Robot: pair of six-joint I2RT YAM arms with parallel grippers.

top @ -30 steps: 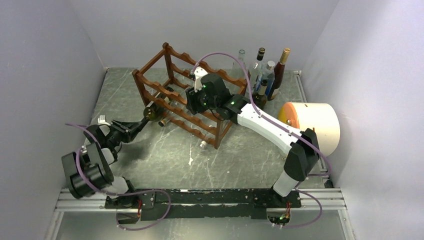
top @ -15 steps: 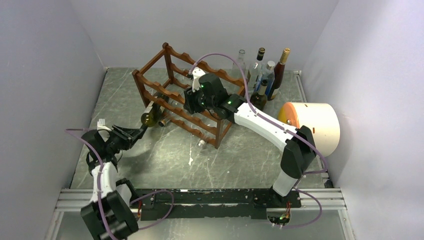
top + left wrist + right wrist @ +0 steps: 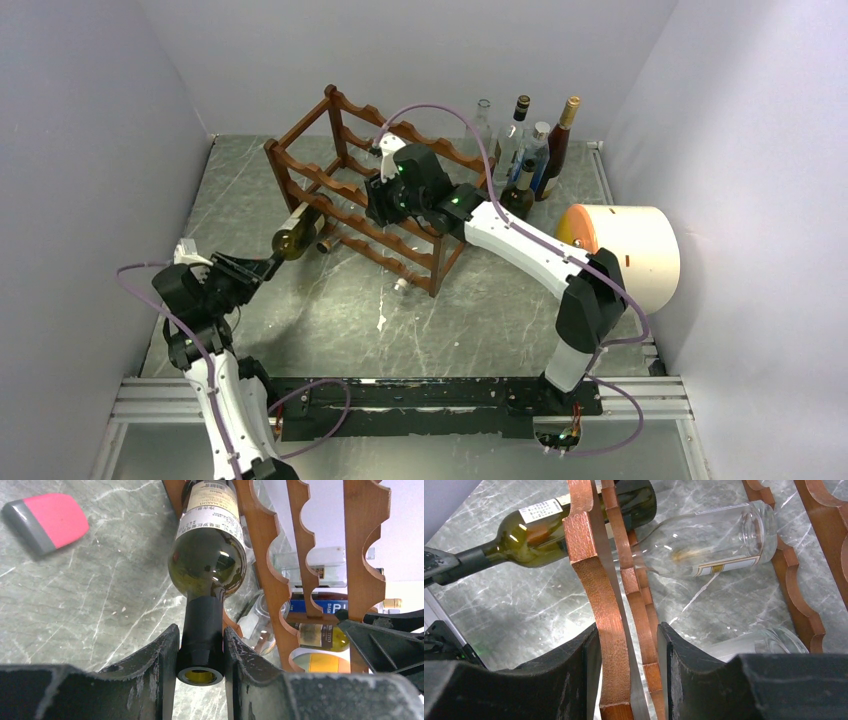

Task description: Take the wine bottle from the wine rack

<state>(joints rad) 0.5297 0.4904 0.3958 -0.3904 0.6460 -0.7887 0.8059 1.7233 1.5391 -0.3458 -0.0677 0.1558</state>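
beside rack [image 3: 596, 580], left gripper [image 3: 200, 645] clamped on bottle [image 3: 207, 565] neck; right gripper [image 3: 626, 650] clamped on rack. risk: smooth neck slips, bottle drops onto surface [image 3: 330, 310].

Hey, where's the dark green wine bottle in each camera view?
Top external: wine bottle left of centre, sticking out of the wine rack.
Left wrist: centre, neck between the fingers.
Right wrist: upper left, behind a rail.
Shared landmark: the wine rack.
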